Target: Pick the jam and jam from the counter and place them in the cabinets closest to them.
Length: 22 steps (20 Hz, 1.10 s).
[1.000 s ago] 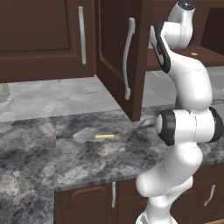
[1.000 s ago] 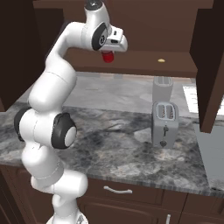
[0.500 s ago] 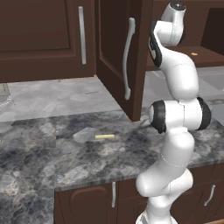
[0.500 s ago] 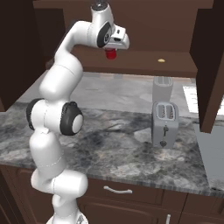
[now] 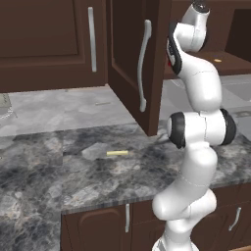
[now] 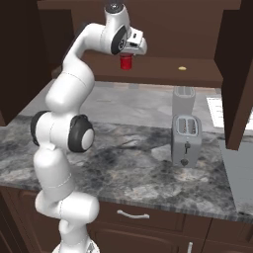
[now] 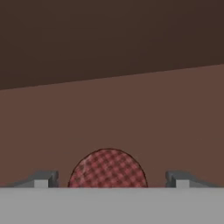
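Note:
The bright red jam [image 6: 126, 62] stands at the front of the brown shelf [image 6: 163, 72] inside the open dark cabinet. My gripper [image 6: 129, 51] hovers right above it. In the hand view the jar's checkered red lid [image 7: 108, 169] lies between my fingertips [image 7: 43, 179], with a small gap on each side, so the gripper is open around it. In the left base view a sliver of the red jam [image 5: 169, 61] peeks out behind my arm. The pinkish-purple jam is out of view.
The cabinet's open door [image 5: 147, 63] with its long silver handle juts out left of my arm; another open door [image 6: 238, 74] hangs at the right. A silver toaster [image 6: 186, 141] stands on the counter, and a thin yellow stick [image 5: 117, 153] lies there. A small yellow object [image 6: 182, 68] rests on the shelf.
My arm straightened upward and carried the red jam a little to the right, deeper over the shelf. The jar now sits level with the shelf's front.

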Tool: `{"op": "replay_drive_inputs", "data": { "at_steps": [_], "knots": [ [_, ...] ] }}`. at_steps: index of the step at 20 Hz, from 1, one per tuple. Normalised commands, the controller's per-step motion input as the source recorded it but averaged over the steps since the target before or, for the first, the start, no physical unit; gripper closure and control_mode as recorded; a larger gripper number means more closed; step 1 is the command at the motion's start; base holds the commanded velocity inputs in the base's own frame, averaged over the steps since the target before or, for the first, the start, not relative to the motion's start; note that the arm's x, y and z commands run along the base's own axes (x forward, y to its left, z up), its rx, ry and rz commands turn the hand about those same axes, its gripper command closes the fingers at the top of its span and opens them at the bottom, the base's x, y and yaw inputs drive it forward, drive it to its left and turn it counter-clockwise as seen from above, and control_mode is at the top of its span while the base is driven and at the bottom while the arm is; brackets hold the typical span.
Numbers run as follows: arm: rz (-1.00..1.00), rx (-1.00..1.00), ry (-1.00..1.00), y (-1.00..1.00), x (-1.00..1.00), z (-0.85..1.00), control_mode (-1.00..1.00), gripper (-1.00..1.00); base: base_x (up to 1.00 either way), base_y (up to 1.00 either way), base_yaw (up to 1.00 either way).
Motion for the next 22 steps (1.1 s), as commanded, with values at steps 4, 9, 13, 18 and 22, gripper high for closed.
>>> {"op": "replay_drive_inputs", "data": {
  "at_steps": [4, 9, 13, 18, 22],
  "knots": [
    [0.0, 0.04, -0.14, -0.13, -0.57, 0.0, -1.0, -1.0, 0.0, 0.0, 0.0],
    [0.01, 0.04, -0.23, -0.21, -1.0, -0.07, -1.0, -1.0, 0.0, 0.0, 0.0],
    [0.0, 0.03, -0.34, -0.14, -1.0, -0.06, -1.0, -1.0, 0.0, 0.0, 0.0],
    [0.0, 0.06, -0.35, -0.06, -1.0, 0.0, -1.0, -1.0, 0.0, 0.0, 0.0],
    [0.0, 0.04, -0.36, 0.0, -1.0, 0.0, -1.0, -1.0, 0.0, 0.0, 0.0]
  ]
}}
